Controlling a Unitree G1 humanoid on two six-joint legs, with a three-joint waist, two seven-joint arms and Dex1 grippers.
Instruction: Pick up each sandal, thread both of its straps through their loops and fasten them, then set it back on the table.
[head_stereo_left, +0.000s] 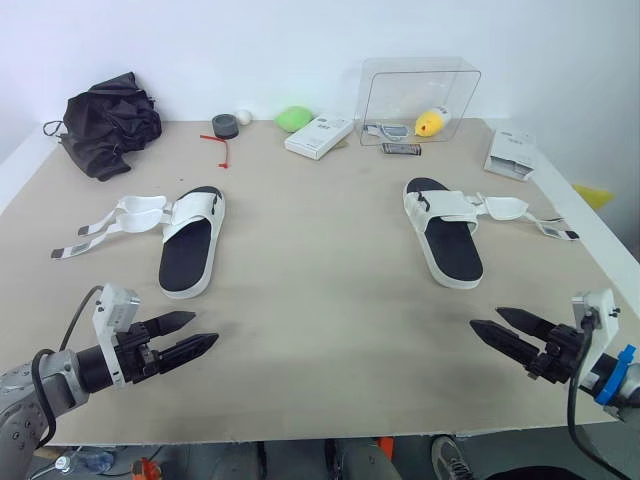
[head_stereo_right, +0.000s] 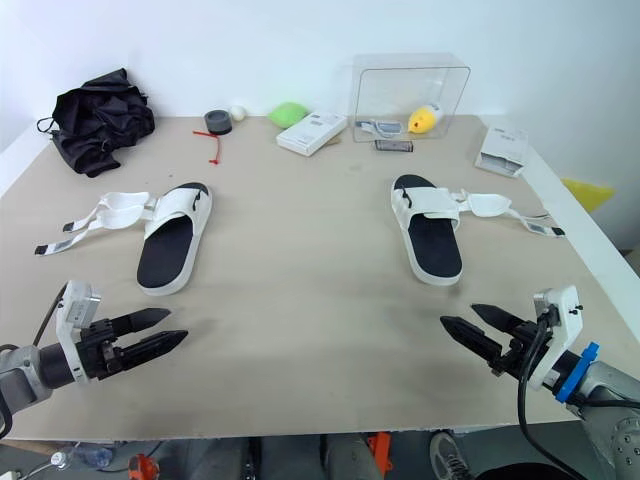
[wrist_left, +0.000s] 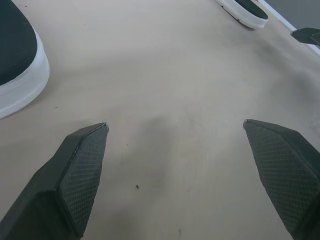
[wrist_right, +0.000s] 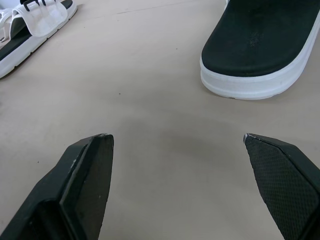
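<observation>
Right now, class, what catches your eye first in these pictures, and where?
Two white sandals with black footbeds lie on the table: the left sandal with straps splayed toward the robot's left, the right sandal with straps splayed toward its right. Near the front edge, the left gripper and right gripper are open and empty. A black cloth sits at the far left corner.

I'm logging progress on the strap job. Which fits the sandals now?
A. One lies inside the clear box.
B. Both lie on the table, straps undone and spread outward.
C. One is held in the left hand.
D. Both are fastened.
B: the left sandal and the right sandal both rest on the table, their straps loose and trailing outward, while the left hand and right hand hover open and empty.
</observation>
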